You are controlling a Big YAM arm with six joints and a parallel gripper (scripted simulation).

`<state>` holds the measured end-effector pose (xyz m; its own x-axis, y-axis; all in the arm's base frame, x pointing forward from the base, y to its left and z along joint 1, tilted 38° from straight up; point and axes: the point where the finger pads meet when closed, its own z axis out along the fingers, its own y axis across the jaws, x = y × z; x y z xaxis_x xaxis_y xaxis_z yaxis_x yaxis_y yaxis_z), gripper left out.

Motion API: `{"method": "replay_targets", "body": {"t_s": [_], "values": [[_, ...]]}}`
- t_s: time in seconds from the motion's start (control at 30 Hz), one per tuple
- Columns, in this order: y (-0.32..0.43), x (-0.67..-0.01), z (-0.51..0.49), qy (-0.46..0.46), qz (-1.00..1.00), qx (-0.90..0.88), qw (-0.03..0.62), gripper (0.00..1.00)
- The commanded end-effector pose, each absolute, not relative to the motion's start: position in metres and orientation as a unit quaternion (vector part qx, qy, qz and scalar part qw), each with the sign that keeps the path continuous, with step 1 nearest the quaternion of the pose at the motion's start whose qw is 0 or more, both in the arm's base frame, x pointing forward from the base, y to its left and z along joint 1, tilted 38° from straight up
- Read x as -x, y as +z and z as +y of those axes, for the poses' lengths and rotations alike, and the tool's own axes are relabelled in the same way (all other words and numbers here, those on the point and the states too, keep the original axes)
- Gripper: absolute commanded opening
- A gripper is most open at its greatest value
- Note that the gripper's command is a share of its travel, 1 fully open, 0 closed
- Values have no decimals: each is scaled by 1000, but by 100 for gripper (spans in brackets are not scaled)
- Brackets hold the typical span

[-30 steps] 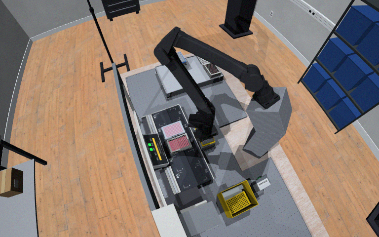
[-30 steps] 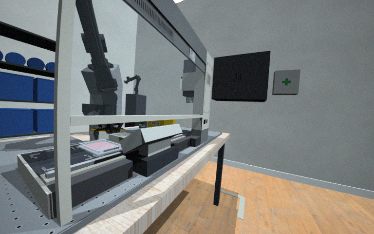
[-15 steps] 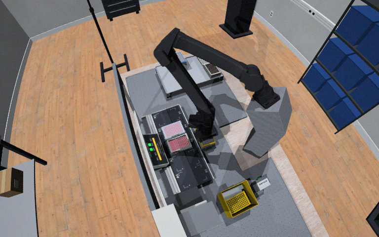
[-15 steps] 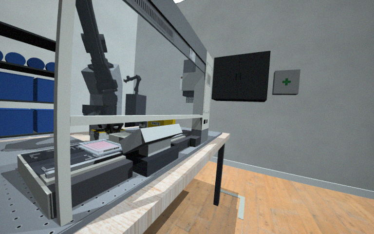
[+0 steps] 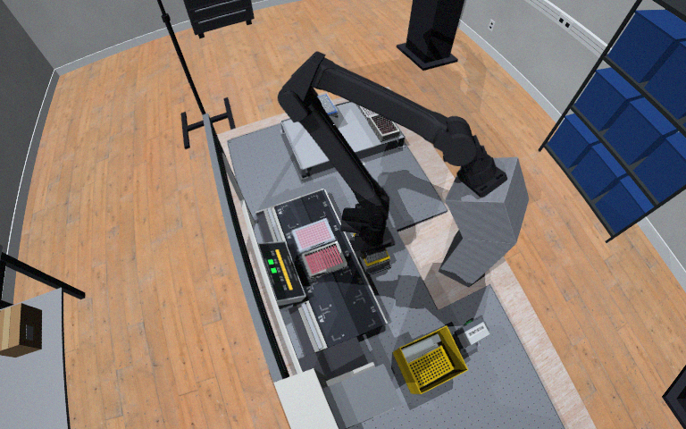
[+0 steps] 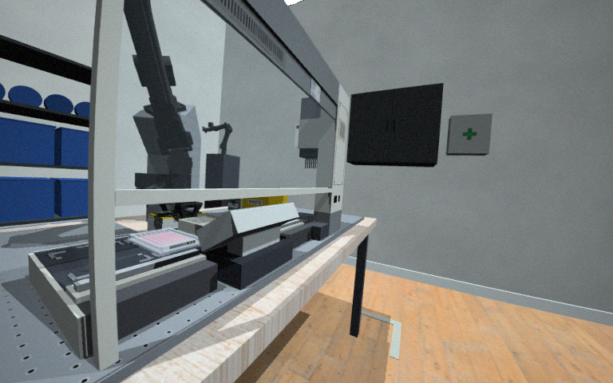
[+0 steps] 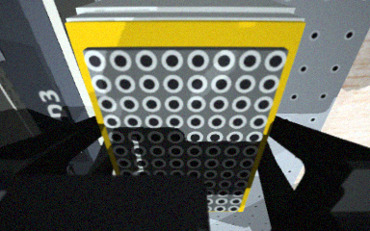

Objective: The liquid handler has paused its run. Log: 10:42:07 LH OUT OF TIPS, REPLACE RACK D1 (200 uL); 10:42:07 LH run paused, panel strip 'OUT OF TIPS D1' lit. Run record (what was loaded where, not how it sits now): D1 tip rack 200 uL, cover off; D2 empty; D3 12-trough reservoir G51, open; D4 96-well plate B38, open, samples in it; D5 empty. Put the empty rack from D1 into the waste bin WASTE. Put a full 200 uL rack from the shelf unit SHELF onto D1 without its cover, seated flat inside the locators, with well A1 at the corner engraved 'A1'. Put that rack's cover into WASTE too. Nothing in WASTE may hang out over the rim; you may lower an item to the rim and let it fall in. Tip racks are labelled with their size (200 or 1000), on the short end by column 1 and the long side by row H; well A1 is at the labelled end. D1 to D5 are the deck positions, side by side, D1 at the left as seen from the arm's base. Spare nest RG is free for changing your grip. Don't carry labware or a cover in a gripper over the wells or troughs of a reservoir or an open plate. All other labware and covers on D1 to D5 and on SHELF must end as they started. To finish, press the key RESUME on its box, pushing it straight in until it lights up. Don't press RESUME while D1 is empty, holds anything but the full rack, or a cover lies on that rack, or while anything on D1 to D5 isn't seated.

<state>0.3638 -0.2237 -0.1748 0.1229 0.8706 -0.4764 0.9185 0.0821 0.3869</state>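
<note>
My gripper (image 5: 376,257) is shut on a yellow tip rack (image 7: 185,120) and grips it across its long sides. The rack has no cover, and white-ringed tips fill its wells. It hangs just off the deck's arm-side edge, level with the red-pink reservoir (image 5: 323,260). The pink well plate (image 5: 313,233) sits beside the reservoir. The deck's near-end position (image 5: 348,313) is dark and bare, with "A1" engraved at a corner. The yellow waste bin (image 5: 430,360) holds a yellow rack with empty holes and a pale flat piece. In the exterior view the gripper (image 6: 174,210) shows behind the frame.
The shelf unit (image 5: 344,136) at the far end carries a dark rack (image 5: 385,125) and a small bluish item (image 5: 328,104). The control panel (image 5: 280,273) shows a lit yellow strip. A small labelled box (image 5: 475,332) stands beside the bin. The gantry rail (image 6: 221,195) crosses above the deck.
</note>
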Motion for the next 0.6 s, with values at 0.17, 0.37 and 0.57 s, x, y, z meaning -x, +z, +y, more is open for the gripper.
{"method": "replay_targets", "body": {"t_s": [0.17, 0.37, 0.57], "values": [[-178, -358, -226, -40, 663, -674, 322, 0], [-175, -358, -222, -39, 663, -675, 321, 0], [-175, -358, -222, -39, 663, -675, 321, 0]]}}
